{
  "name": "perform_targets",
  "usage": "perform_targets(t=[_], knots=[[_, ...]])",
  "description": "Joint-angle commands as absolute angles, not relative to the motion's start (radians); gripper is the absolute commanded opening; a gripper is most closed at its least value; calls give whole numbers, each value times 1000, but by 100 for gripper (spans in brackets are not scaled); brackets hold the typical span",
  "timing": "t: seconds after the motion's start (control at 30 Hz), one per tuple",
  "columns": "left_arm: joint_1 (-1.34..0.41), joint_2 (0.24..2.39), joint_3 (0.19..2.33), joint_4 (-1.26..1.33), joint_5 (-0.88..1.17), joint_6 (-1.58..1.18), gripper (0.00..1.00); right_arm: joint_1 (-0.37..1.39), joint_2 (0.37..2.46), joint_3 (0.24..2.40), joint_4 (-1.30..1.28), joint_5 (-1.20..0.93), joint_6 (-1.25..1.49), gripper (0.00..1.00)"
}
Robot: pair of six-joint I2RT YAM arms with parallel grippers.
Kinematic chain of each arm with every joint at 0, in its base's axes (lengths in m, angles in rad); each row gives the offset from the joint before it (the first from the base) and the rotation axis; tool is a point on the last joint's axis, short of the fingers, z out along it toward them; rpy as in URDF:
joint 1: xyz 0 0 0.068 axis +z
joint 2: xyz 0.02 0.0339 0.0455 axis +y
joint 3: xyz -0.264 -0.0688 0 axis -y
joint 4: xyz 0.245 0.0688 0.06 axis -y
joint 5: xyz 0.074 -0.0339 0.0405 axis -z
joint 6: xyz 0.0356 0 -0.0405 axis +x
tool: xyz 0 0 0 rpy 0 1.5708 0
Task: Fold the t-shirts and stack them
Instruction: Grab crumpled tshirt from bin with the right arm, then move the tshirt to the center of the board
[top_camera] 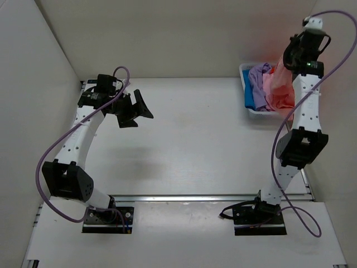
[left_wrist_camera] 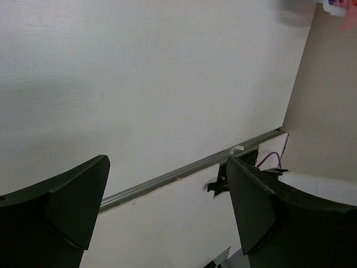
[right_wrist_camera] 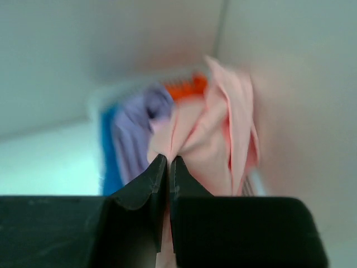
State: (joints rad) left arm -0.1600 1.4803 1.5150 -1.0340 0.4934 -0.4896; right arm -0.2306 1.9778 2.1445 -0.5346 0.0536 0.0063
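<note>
Pinching pink shirt (right_wrist_camera: 212, 139) with right gripper (right_wrist_camera: 168, 162), jaws pressed tight on a fold of the cloth, fingertips all but touching. Holding it high above basket (top_camera: 259, 112) at far right corner of table (top_camera: 195, 139). Draped down from the grip in long loose folds, lower end reaching into the basket among the other shirts. Cannot tell how much of it rests on the pile below. Blurred in the wrist view, edges soft.

Bunched in the basket just left of the pink: lavender shirt (top_camera: 257, 78), touching it. Lower and further left, against the basket's left wall: blue shirt (top_camera: 248, 96), partly under the lavender. Showing only as a small patch at the far side, behind the pink: orange-red shirt (right_wrist_camera: 187, 86).

Hovering over the left side of the table, well apart from basket and shirts: left gripper (top_camera: 136, 109). Jaws spread wide, gripping nothing. Seen past its dark fingers (left_wrist_camera: 61, 206) in the wrist view: bare white tabletop and metal rail (left_wrist_camera: 167, 178) running across the near edge.
</note>
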Motion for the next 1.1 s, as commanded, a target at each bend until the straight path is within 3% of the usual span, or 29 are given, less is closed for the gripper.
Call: perform_targets(t=[0.0, 0.13, 0.2, 0.23, 0.27, 0.47, 0.6, 0.7, 0.77, 0.8, 0.9, 1.07], knots=[[-182, 1468, 1555, -1023, 522, -489, 96, -190, 1740, 2279, -356, -37, 21, 0], [-196, 1474, 1557, -1008, 529, -489, 83, -129, 1609, 2266, -293, -136, 84, 0], [-184, 1460, 1548, -1003, 537, -497, 84, -66, 1573, 2252, -339, -158, 58, 0], [-173, 1456, 1551, -996, 543, -491, 95, -28, 1543, 2250, -353, -169, 58, 0], [-176, 1454, 1552, -991, 560, -498, 99, -9, 1537, 2235, -371, -193, 64, 0], [-109, 1447, 1643, -965, 574, -549, 96, 194, 1454, 2054, -452, -270, 130, 0], [-103, 1474, 1756, -951, 545, -569, 94, 326, 1521, 1934, -511, -314, 149, 0], [-164, 1486, 1756, -954, 511, -566, 94, 376, 1716, 2049, -695, -428, 153, 2], [-199, 1473, 1712, -943, 492, -564, 97, 393, 1875, 2274, -947, -513, 150, 29], [-207, 1471, 1694, -934, 486, -566, 98, 396, 1966, 2322, -998, -509, 143, 48], [-233, 1462, 1623, -948, 459, -558, 99, 405, 1958, 2307, -1023, -413, 167, 75], [-317, 1466, 1461, -989, 402, -537, 97, 298, 1777, 2004, -893, -278, 238, 70]])
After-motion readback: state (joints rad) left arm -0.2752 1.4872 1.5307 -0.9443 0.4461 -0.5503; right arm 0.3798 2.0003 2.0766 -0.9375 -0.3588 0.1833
